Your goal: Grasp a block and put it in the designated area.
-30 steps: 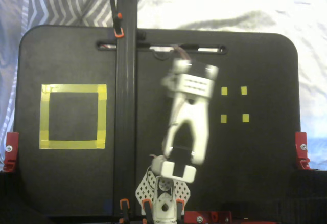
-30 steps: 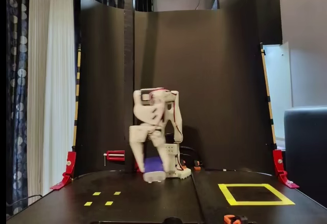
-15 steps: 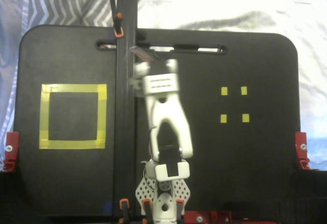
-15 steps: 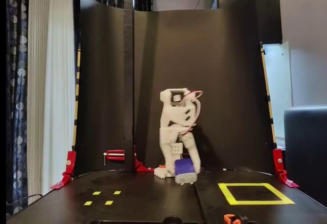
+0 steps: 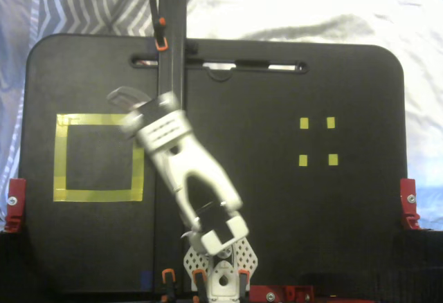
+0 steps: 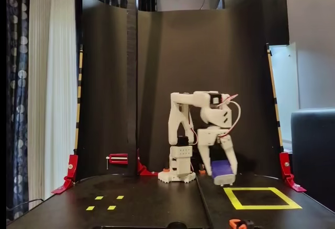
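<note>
The block (image 6: 221, 169) sits clamped in the gripper (image 6: 222, 174), the jaws closed on it, and it is held clear of the board (image 6: 157, 208). In the front fixed view it hangs just behind the far left corner of the yellow taped square (image 6: 261, 198), near but not over its black centre. In the fixed view from above, the block itself cannot be made out; the gripper (image 5: 124, 102) is blurred and lies over the upper right corner of the square (image 5: 99, 157), pointing up and to the left. The white arm (image 5: 187, 171) runs diagonally from its base (image 5: 221, 275) at the board's bottom edge across the upright black post (image 5: 169, 109). Four small yellow tape marks (image 5: 318, 141) lie well apart on the opposite half of the board. Red clamps (image 5: 410, 203) grip the board's sides.
</note>
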`<act>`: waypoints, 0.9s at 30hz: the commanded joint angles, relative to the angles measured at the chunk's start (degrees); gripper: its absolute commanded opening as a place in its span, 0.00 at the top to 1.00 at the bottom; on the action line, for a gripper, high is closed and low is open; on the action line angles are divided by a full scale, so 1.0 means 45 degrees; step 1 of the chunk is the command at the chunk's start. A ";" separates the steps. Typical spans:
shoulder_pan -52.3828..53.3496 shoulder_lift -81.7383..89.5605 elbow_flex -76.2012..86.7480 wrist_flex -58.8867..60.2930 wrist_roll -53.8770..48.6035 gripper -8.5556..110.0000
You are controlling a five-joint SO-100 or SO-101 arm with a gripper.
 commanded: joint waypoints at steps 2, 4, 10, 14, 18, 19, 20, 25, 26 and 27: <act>-0.1016 -0.0078 -0.0039 -0.0215 0.0820 0.73; -0.1426 -0.0234 -0.0039 -0.0352 0.1211 0.73; -0.2266 -0.0918 -0.0039 -0.1074 0.1953 0.73; -0.2520 -0.1426 -0.0039 -0.1680 0.2148 0.73; -0.2695 -0.1875 -0.0039 -0.2109 0.2266 0.73; -0.2715 -0.1992 -0.0039 -0.2168 0.2285 0.73; -0.2734 -0.2090 -0.0039 -0.2246 0.2305 0.73; -0.2754 -0.2520 -0.0039 -0.2578 0.2324 0.73; -0.2734 -0.2578 -0.0039 -0.2637 0.2324 0.73; -0.2734 -0.2656 -0.0039 -0.2676 0.2324 0.73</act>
